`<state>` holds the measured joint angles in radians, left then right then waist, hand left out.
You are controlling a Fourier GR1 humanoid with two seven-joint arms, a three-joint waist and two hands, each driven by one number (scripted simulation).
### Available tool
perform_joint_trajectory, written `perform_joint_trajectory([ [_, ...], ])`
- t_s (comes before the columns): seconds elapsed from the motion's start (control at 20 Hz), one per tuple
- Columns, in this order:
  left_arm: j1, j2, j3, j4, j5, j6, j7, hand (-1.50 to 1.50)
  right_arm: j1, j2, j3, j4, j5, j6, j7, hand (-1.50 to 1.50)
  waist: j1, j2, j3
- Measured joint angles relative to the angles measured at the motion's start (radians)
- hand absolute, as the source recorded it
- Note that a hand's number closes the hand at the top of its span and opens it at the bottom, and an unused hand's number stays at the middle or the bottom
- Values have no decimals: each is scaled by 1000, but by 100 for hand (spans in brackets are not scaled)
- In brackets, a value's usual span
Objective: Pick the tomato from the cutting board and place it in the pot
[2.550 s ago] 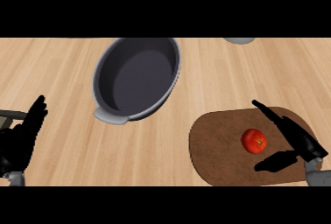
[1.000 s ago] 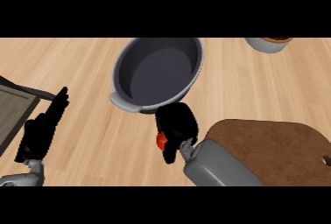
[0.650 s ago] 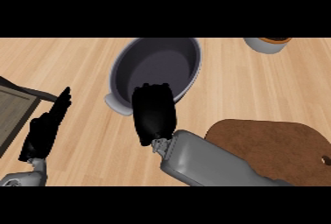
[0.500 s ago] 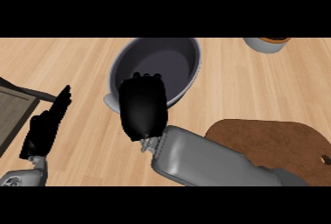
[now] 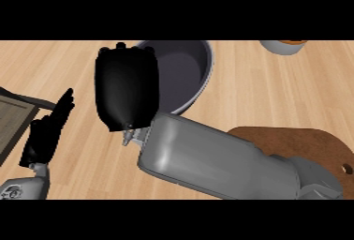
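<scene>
Two hands visible. Right hand (image 5: 126, 89) back-up over the grey pot's (image 5: 187, 75) nine-o'clock rim; cannot tell how its fingers sit. Tomato nowhere visible, so no axis readable. Left hand (image 5: 47, 133) resting at eight o'clock, fingers straight. Brown cutting board (image 5: 304, 140) at four o'clock.

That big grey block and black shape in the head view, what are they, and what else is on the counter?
You look down from the robot's head. The grey block is its right forearm, ending in the black right hand, seen from the back over the rim of the pot. What it holds, if anything, is hidden. The left hand rests open at the left. On the wooden counter lie a brown cutting board at the right, a small container at the top edge and a dark tray-like thing at the left edge. No tomato shows.
</scene>
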<state>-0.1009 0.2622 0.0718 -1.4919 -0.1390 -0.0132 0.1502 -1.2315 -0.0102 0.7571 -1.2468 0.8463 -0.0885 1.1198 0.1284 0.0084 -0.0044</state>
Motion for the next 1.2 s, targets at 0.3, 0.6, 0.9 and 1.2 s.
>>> perform_joint_trajectory([
  [0.3,1,5,16,-5,6,2,0,0,-97,1,-37,149,-42,-120,-36,150,-18,5,1],
  [0.6,12,10,26,-3,5,3,-5,0,-170,4,-76,341,-108,-238,-107,150,-30,9,1],
  [0.9,17,3,26,0,3,4,-24,0,-213,8,-117,551,-179,-343,-221,150,-27,18,1],
  [1.2,11,2,25,-8,2,1,-26,0,-218,10,-138,740,-216,-395,-361,150,-17,26,1],
])
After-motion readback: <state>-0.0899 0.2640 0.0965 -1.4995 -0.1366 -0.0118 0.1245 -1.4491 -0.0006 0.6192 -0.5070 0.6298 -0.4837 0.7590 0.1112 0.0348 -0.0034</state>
